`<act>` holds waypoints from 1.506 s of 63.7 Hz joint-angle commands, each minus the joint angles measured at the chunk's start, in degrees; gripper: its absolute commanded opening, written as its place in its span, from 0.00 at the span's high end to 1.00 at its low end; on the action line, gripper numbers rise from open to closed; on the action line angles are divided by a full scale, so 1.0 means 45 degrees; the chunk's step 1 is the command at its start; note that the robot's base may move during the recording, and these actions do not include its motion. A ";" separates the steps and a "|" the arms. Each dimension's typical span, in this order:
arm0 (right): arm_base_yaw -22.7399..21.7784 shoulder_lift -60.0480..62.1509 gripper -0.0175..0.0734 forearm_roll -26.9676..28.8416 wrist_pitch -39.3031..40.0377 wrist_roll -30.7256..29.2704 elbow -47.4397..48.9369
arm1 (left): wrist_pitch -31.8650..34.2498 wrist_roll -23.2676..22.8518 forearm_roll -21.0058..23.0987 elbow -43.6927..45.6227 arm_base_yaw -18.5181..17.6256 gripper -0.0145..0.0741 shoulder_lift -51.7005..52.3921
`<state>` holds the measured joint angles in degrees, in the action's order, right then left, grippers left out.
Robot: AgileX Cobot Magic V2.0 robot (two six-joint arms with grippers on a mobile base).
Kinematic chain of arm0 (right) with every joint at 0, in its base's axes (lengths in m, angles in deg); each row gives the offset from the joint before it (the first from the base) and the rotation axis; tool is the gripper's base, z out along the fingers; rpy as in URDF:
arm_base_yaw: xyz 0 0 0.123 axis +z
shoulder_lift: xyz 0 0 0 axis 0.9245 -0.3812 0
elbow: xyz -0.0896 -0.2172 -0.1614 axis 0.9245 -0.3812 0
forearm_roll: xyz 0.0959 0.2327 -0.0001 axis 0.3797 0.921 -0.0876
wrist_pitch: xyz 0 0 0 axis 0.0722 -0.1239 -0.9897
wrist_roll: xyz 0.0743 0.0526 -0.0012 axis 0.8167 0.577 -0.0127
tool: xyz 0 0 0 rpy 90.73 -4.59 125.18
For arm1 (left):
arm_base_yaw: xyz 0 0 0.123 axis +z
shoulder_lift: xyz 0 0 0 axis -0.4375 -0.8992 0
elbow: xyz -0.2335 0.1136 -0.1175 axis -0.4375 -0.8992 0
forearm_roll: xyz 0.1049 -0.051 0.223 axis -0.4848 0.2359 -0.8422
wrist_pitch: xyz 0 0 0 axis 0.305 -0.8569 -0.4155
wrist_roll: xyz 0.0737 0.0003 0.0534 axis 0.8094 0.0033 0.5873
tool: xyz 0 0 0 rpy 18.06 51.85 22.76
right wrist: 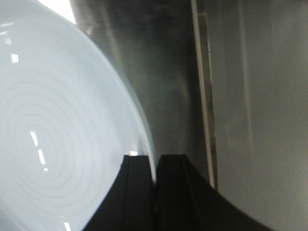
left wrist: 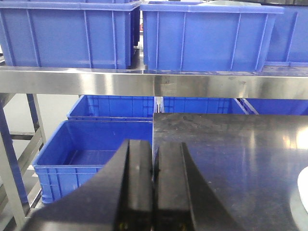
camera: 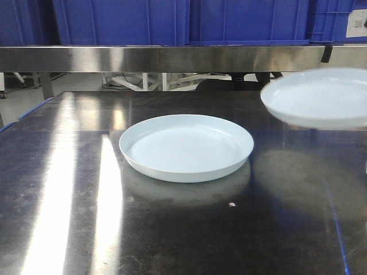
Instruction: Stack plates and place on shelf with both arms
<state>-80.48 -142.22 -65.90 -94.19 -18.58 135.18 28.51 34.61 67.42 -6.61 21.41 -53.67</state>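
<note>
Where the right gripper (right wrist: 155, 166) shows in its own wrist view, the two dark fingers are clamped on the rim of the raised plate (right wrist: 57, 144), and the plate's edge runs down into the slit between them. The plate is white and glossy with faint concentric rings, and it fills the left half of that view. In the front view the same plate sits at the right edge, clear of the worktop (camera: 69, 189), slightly blurred and cut off by the frame.

Left gripper (left wrist: 154, 192): fingers pressed flat together, nothing between them. In its view the worktop's left edge runs straight out from the fingertips.

The resting plate (camera: 186, 148) lies flat and right way up at mid-worktop, left of the raised one, lower, and not touching it.

Behind, the shelf (camera: 172, 57) shows a brushed-steel front rail running full width. Blue bins (camera: 120, 20) stand on it. More bins are visible under the rail in the left wrist view.
</note>
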 commanded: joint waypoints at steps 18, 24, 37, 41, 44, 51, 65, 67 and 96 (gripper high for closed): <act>0.3000 0.1039 0.75 0.1248 0.0419 0.0915 0.0231 | 0.1049 -0.0003 0.0035 0.0377 0.0012 0.75 -0.0062; 0.3934 0.0673 0.75 0.1220 0.0850 0.1383 0.0217 | 0.1049 -0.0003 0.0035 0.0377 0.0012 0.75 -0.0062; 0.5472 -0.0128 0.75 0.1220 0.1557 0.1871 0.0217 | 0.1049 -0.0003 0.0035 0.0377 0.0012 0.75 -0.0062; 0.5711 -0.0309 0.75 0.1220 0.1685 0.1880 0.0217 | 0.1049 -0.0003 0.0035 0.0377 0.0012 0.75 -0.0062; 0.5909 -0.0472 0.75 0.1203 0.1850 0.1936 0.0203 | 0.1049 -0.0003 0.0035 0.0377 0.0012 0.75 -0.0062; 0.6151 -0.0761 0.75 0.1189 0.2014 0.1973 0.0203 | 0.1049 -0.0003 0.0035 0.0377 0.0012 0.75 -0.0062; 0.6244 -0.1023 0.73 0.0832 0.1974 0.2207 0.0203 | 0.1049 -0.0003 0.0035 0.0377 0.0012 0.75 -0.0062; 0.6244 -0.1040 0.71 0.0753 0.1974 0.2218 0.0203 | 0.1049 -0.0003 0.0035 0.0377 0.0012 0.75 -0.0062; 0.6420 -0.1099 0.42 0.0239 0.2237 0.2704 -0.0293 | 0.1049 -0.0003 0.0035 0.0377 0.0012 0.75 -0.0062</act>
<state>-51.96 -149.94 -65.40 -86.07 -6.45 133.28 28.51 34.71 67.42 -6.61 21.41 -53.67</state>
